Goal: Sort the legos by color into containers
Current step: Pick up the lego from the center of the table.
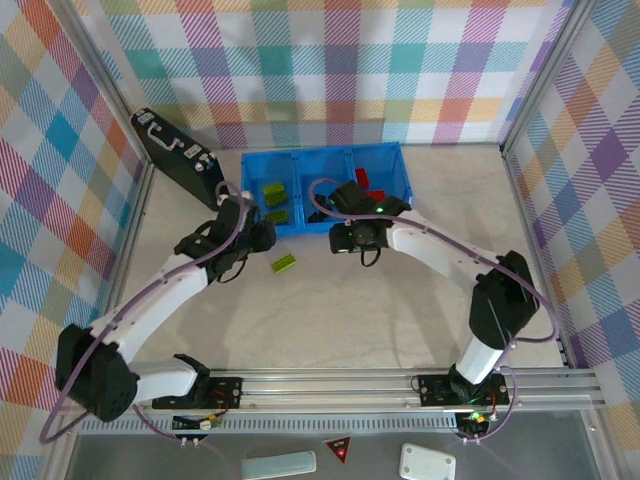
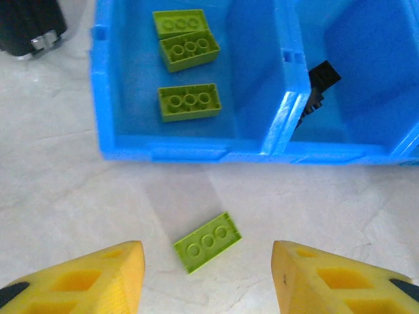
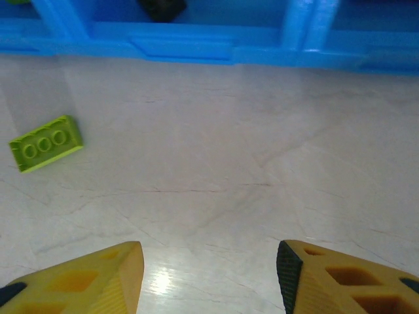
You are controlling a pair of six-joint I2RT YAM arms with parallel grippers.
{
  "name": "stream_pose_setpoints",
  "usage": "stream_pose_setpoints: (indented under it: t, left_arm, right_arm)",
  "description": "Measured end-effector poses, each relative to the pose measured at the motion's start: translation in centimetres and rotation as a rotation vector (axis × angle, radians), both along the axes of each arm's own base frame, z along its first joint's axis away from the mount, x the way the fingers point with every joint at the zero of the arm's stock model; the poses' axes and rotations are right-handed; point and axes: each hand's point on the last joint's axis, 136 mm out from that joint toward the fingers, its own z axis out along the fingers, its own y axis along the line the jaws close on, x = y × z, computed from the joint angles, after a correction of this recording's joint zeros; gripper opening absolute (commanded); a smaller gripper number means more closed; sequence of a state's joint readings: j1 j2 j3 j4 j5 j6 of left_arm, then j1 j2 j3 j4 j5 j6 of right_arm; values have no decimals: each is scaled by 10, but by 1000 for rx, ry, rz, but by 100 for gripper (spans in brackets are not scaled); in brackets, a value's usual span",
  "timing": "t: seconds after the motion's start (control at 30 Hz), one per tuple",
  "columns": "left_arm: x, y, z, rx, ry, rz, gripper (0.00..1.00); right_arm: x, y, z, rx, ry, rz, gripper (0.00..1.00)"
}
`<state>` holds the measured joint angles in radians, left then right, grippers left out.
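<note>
Bright, even light comes from overhead. The blue tray (image 2: 196, 147) casts a faint shadow on the pale table (image 2: 65, 196) toward six o'clock. In the right wrist view, glare shines at six o'clock; the tray at twelve looks blurred.

There are four green bricks (image 2: 189, 103): three in the left compartment of the tray (image 2: 105, 78) and one loose brick (image 2: 207, 241) on the table (image 2: 52, 190). There is one tray, with three compartments. At least two black bricks (image 2: 322, 73) can be counted in the middle compartment. Red bricks (image 1: 363, 178) in the right compartment number at least two; an arm (image 1: 440, 250) covers part of them, so the full count cannot be told. There is one briefcase (image 1: 178, 155), and there are two arms.
</note>
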<state>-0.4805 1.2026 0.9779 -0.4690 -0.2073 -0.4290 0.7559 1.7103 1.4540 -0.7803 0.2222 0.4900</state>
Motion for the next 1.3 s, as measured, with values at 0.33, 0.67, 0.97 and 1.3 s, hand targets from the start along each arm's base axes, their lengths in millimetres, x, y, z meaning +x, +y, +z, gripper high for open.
stream_pose_setpoints:
  t: [0.33, 0.67, 0.97, 1.3]
  left_arm:
    - [-52, 45, 14, 30, -16, 58, 56]
    - [-87, 61, -7, 33, 39, 81, 58]
    - [-99, 66, -17, 19, 63, 100, 58]
    - [-101, 68, -15, 9, 59, 107, 57]
  right_arm:
    - [10, 71, -12, 14, 8, 98, 58]
    - [9, 125, -40, 3, 38, 189, 63]
    - [7, 145, -79, -89, 26, 274, 84]
    - [11, 158, -101, -97, -4, 298, 88]
